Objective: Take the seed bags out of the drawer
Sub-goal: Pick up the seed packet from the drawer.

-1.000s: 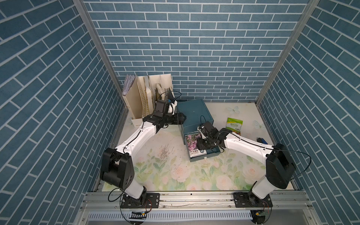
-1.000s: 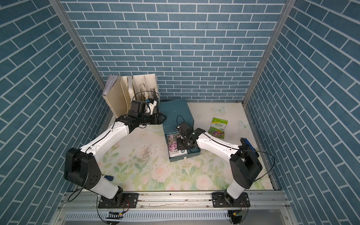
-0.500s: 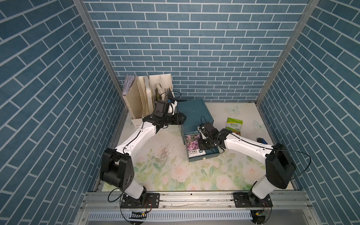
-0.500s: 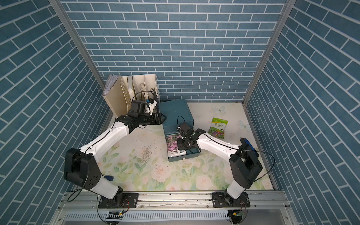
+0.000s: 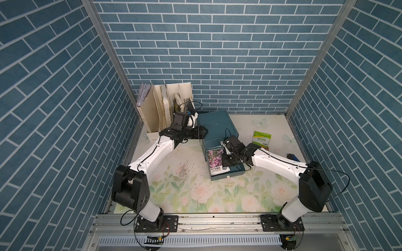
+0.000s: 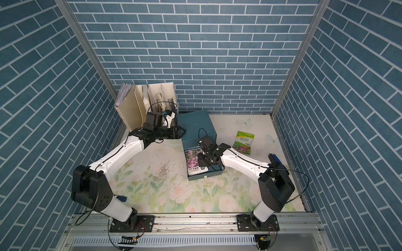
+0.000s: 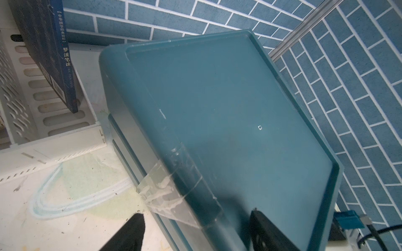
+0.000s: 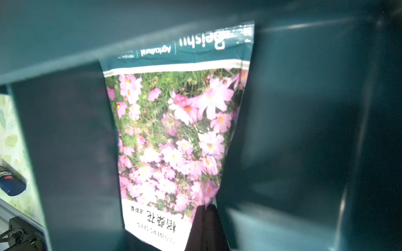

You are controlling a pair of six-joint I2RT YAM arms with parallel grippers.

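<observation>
The teal cabinet (image 5: 217, 123) stands at the back with its lowest drawer (image 5: 219, 177) pulled out towards the front. A pink-flowered seed bag (image 5: 213, 159) lies inside the drawer, along its left side. My right gripper (image 8: 205, 209) reaches down into the drawer (image 8: 304, 130) and is shut on the edge of that pink bag (image 8: 174, 130). A green-white seed bag (image 5: 261, 140) lies on the floral mat to the right of the cabinet. My left gripper (image 5: 204, 132) sits at the cabinet's upper left edge, jaws open astride that edge (image 7: 196, 213).
A cream file rack (image 5: 165, 108) with dark books (image 7: 43, 43) stands close behind my left arm. A blue object (image 6: 275, 159) lies near the right wall. Dried sprigs and crumbs (image 5: 185, 171) are scattered on the mat. Brick walls close in on three sides.
My right gripper's jaws have closed onto the pink bag's edge inside the drawer. The left arm and the cabinet have not moved.
</observation>
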